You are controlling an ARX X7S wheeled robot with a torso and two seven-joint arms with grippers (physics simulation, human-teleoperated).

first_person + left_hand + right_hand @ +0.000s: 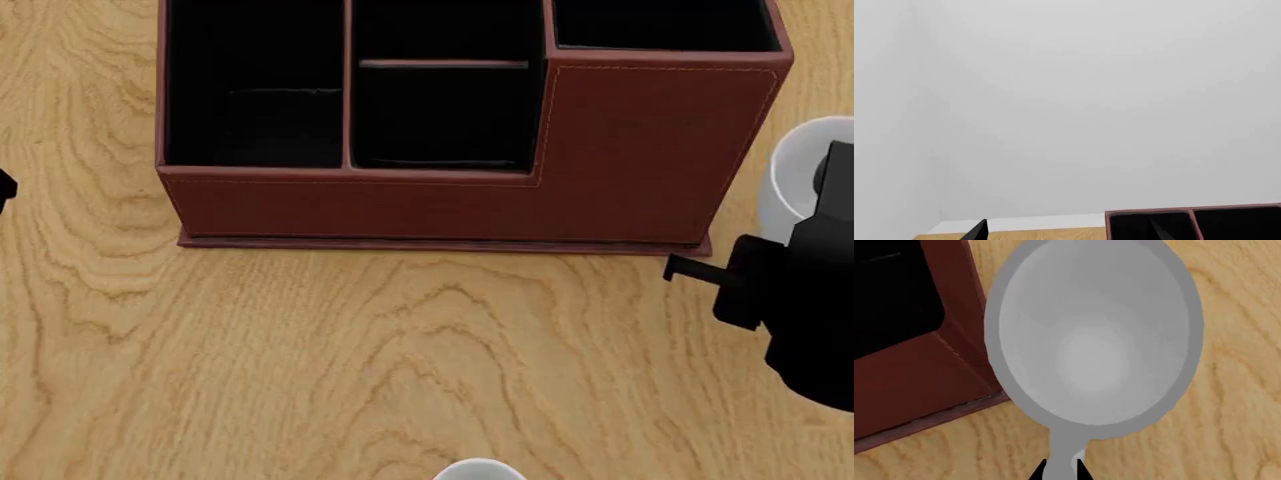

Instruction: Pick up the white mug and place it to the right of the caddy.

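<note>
The wooden table [334, 370] fills the head view, its pale grain running under everything. On it stands the caddy [467, 130], a reddish-brown organiser with black-lined compartments and a taller section at its right corner. Just beside that taller corner, on the caddy's right, is the white mug [794, 170], held a little above the table by the right gripper and partly covered by the black right arm. In the right wrist view the mug's [1094, 335] open mouth faces the camera, its wall close against the caddy's [914, 370] lower edge; whether they touch cannot be told. A small white rim [478, 468] peeks in at the near edge of the head view.

The right gripper [1062, 471] sits above the mug, its two dark fingertips narrowly pinched on the handle. The left gripper [976, 231] shows two dark fingertips, set wide apart, with a blank wall and the caddy's [1194, 222] rim beyond.
</note>
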